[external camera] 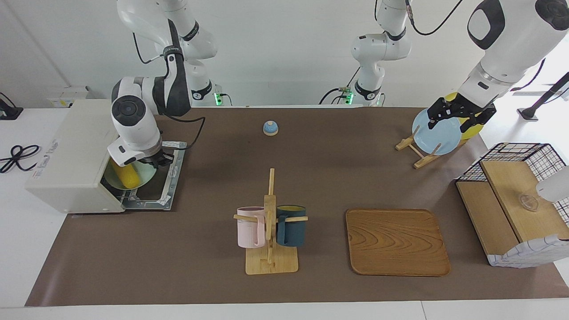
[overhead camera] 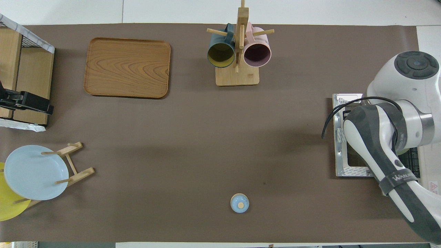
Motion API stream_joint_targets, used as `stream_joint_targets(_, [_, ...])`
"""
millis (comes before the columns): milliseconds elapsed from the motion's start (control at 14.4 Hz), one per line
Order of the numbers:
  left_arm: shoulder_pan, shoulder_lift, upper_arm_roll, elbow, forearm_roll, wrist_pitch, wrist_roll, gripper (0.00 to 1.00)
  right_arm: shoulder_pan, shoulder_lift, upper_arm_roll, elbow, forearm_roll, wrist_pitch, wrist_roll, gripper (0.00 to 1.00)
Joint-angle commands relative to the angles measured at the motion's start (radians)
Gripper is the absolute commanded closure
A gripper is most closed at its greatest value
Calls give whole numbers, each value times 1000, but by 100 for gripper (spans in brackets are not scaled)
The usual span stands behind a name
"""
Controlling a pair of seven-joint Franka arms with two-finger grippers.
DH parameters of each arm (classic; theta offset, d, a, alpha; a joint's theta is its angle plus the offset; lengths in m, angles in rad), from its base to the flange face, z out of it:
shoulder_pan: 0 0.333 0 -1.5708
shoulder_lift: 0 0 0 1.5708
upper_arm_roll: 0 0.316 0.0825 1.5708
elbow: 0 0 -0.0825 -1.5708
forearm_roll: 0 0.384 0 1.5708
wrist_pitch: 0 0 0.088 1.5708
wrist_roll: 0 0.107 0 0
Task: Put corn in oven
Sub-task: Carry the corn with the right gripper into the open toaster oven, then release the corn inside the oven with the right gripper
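The cream-white oven [external camera: 71, 155] stands at the right arm's end of the table, its door [external camera: 171, 178] dropped open; the door also shows in the overhead view [overhead camera: 344, 137]. The yellow corn [external camera: 124, 175] lies on a pale green plate [external camera: 144, 178] in the oven's mouth. My right gripper [external camera: 151, 162] is right over the corn and plate at the opening; its hand hides whether it touches the corn. In the overhead view the right arm hides the corn. My left gripper [external camera: 460, 116] hangs open and empty in the air near the plate rack, waiting.
A wooden rack [external camera: 418, 153] holds a blue plate [external camera: 438, 133] and a yellow plate [external camera: 473, 129]. A wire-and-wood basket [external camera: 515, 200] stands at the left arm's end. A wooden tray [external camera: 395, 242], a mug stand [external camera: 270, 231] with pink and dark blue mugs, and a small blue knob [external camera: 270, 128] sit mid-table.
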Motion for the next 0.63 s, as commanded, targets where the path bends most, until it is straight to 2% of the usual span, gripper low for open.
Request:
stream_joint_targets(0, [-1, -6, -6, 7, 12, 2, -45, 0, -48, -41, 14, -67, -8, 27, -50, 100])
stream_joint_targets(139, [-1, -6, -6, 7, 12, 4, -45, 0, -71, -43, 14, -80, -8, 32, -61, 100])
stream_joint_targets(279, [-1, -6, -6, 5, 12, 11, -45, 0, -91, -55, 14, -125, -8, 88, -92, 100])
stream_joint_targets(418, [1, -6, -4, 1, 12, 36, -45, 0, -114, -60, 15, -160, -5, 162, -115, 89])
stream_joint_targets(557, [2, -6, -4, -5, 13, 54, -43, 0, -113, -61, 15, -160, -5, 168, -117, 83])
